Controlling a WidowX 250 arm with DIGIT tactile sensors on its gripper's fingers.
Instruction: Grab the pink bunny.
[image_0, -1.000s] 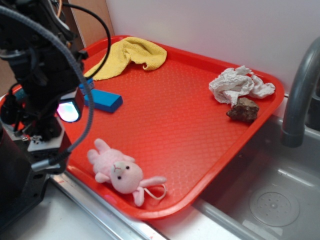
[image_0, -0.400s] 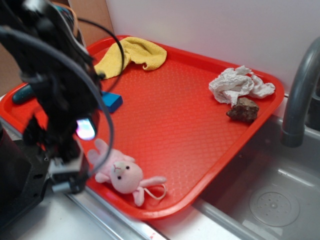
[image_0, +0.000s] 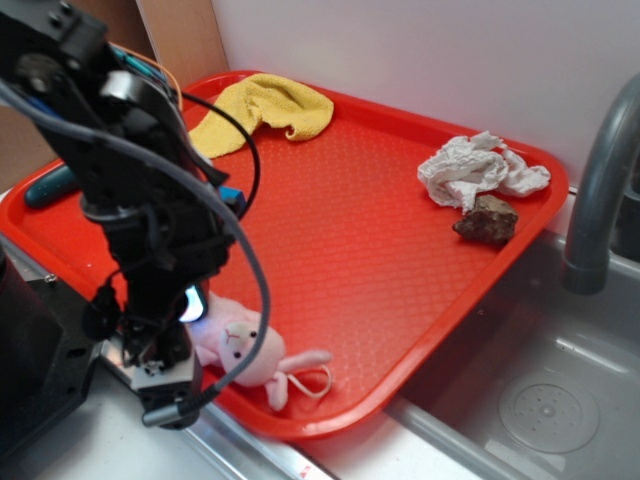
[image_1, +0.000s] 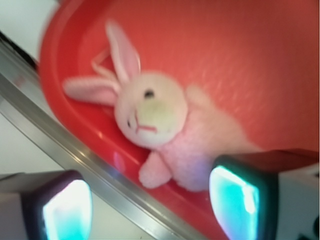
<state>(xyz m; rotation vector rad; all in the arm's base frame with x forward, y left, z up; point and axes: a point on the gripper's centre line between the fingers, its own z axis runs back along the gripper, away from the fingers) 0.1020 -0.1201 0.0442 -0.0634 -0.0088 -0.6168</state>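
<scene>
The pink bunny (image_0: 250, 352) lies on its back near the front rim of the red tray (image_0: 350, 225), ears toward the sink and a thin loop string by them. My gripper (image_0: 170, 345) hangs over the tray's front-left rim, right beside the bunny's body. The wrist view shows the bunny (image_1: 160, 120) face-up just ahead of my gripper (image_1: 150, 205), which is open. Its right finger (image_1: 235, 200) sits by the bunny's belly and the left finger (image_1: 67, 210) is outside the tray over the metal edge. Nothing is gripped.
A yellow cloth (image_0: 265, 105) lies at the tray's back. A crumpled white cloth (image_0: 480, 170) and a brown rock (image_0: 487, 220) sit at the right corner. A blue block (image_0: 232, 197) peeks from behind the arm. A faucet (image_0: 600, 190) and sink (image_0: 545, 405) are to the right.
The arm has swung from the tray's left side, near the blue block, forward and down to the bunny. The bunny has stayed in place.
</scene>
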